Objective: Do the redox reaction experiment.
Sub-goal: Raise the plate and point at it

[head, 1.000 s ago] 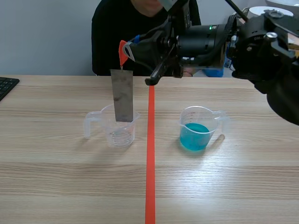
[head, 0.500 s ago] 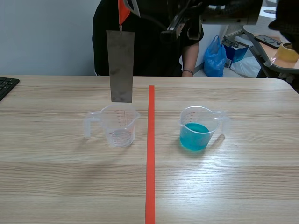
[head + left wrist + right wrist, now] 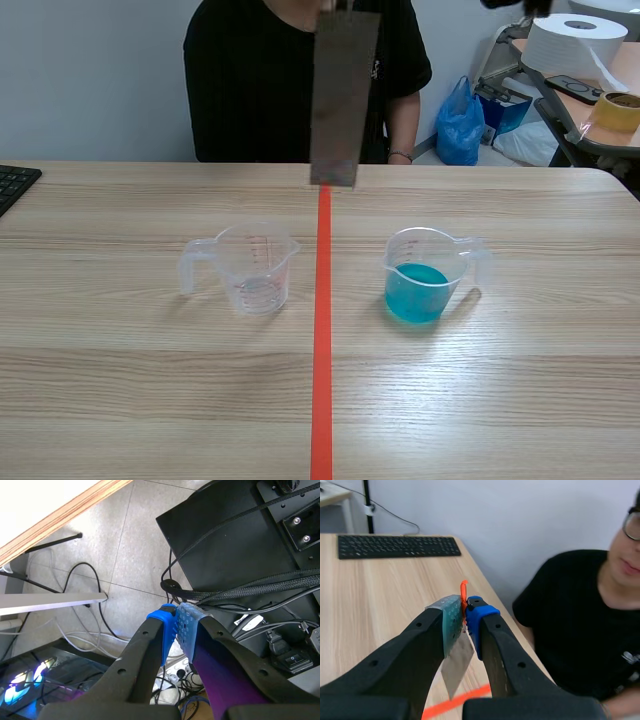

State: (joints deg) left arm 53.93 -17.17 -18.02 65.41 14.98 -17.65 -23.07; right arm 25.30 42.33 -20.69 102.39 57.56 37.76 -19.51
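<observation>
A grey metal strip [image 3: 343, 95] hangs upright high above the far end of the red tape line [image 3: 322, 330], over neither cup. In the right wrist view my right gripper [image 3: 464, 617] is shut on the orange tab [image 3: 464, 592] at the strip's top, and the metal strip [image 3: 456, 662] dangles below the fingers. A clear measuring cup [image 3: 255, 270] with a little clear liquid stands left of the line. A cup with blue liquid [image 3: 420, 275] stands right of it. My left gripper [image 3: 179, 622] is shut on nothing, off the table and pointing at floor cables.
A person in black [image 3: 300, 80] sits across the table. A keyboard [image 3: 12, 185] lies at the left edge. Behind the table's right corner are a paper roll [image 3: 575, 45], a tape roll [image 3: 618, 110] and a blue bag [image 3: 460, 125].
The strip was lifted out of the left cup, then carried up and to the right, above the tape line. The right arm has left the scene view's top.
</observation>
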